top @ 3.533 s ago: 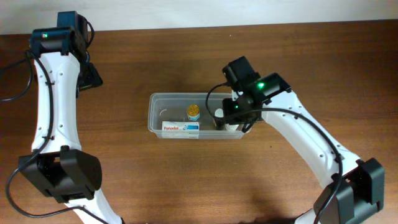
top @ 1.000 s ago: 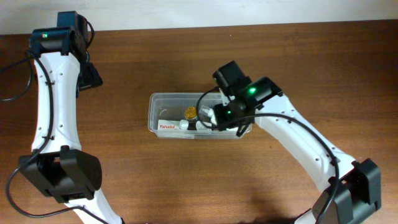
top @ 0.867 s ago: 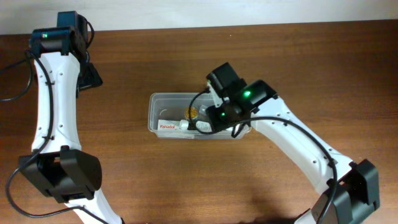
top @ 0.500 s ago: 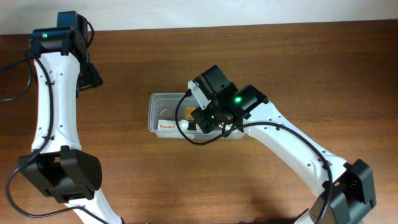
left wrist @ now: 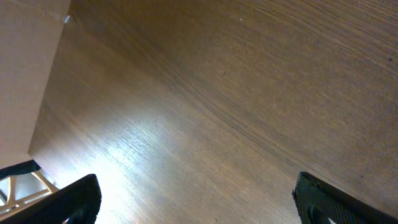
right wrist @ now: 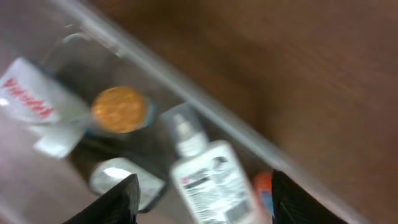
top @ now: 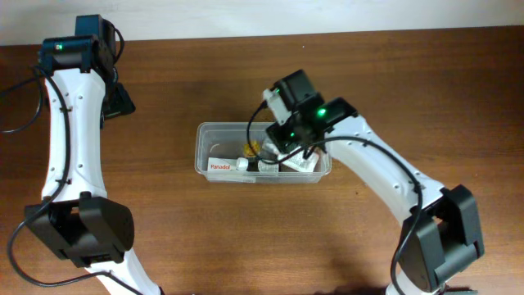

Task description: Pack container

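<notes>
Overhead, the brown wooden table [top: 409,65] fills the frame, with a white arm on each side. The left arm [top: 70,123] reaches along the left edge, well apart from everything else. The left gripper [left wrist: 196,186] hangs over bare wood, its fingers [left wrist: 74,196] spread fully and empty.

The right arm [top: 385,172] bends in from the right, and its head sits over the right half of the container [top: 205,139], a clear tub lying lengthwise near the table's centre.

In the right wrist view the right gripper [right wrist: 205,193] looks down into the tub. Its dark fingers [right wrist: 121,199] stand partway apart, one at each lower corner, and grip nothing. The container's far rim [right wrist: 143,59] runs diagonally above them.

Inside the tub, a Panadol box [right wrist: 34,96] lies toward the left end. A white labelled bottle [right wrist: 211,177] lies on its side directly between the fingers, with a gap showing on both sides. A gold round cap [right wrist: 119,109] sits just left of the bottle's nozzle. Under it is a blurred, grey-topped item [right wrist: 121,177] that I cannot make out. A small orange patch [right wrist: 263,190] shows beside the bottle's right side.
</notes>
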You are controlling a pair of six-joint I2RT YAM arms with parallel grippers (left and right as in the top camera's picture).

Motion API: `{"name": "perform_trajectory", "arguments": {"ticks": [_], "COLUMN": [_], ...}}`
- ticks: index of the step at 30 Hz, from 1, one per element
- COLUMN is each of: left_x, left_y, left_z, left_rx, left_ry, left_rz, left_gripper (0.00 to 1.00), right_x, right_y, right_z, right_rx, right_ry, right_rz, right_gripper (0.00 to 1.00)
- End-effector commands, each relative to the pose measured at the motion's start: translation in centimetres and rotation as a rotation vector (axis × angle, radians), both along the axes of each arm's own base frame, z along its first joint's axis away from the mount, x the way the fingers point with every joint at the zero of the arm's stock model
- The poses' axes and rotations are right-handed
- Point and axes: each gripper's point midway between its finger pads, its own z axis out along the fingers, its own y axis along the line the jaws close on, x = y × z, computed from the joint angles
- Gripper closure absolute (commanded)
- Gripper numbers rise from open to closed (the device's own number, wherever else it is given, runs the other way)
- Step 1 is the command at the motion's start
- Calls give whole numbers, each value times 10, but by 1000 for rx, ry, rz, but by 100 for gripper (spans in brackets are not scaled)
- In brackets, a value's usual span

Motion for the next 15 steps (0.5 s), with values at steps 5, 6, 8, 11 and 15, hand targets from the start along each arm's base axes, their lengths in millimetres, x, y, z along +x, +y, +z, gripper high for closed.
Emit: {"name": "perform_trajectory", "arguments": {"ticks": [5, 6, 8, 11, 15], "left_x": [-1, -1, -1, -1, -1], "left_y": [2, 2, 2, 2, 2], "left_z": [4, 4, 4, 4, 4], "left_rx": [14, 14, 14, 14, 14], "left_ry": [-11, -11, -11, -11, -11], "left_rz": [7, 8, 8, 8, 8], "left_gripper": [1, 1, 1, 1, 1], "right_x": [0, -1, -2, -6, -6], "right_y": [3, 4, 6, 8, 8], "right_z": [-22, -25, -32, -46, -67], "right_rx": [2, -5, -15, -38, -54], "right_ry": [45, 48, 61, 88, 127], "right_rz": [104, 118, 133, 161, 160], "right_gripper": [45, 46, 48, 49, 49]}}
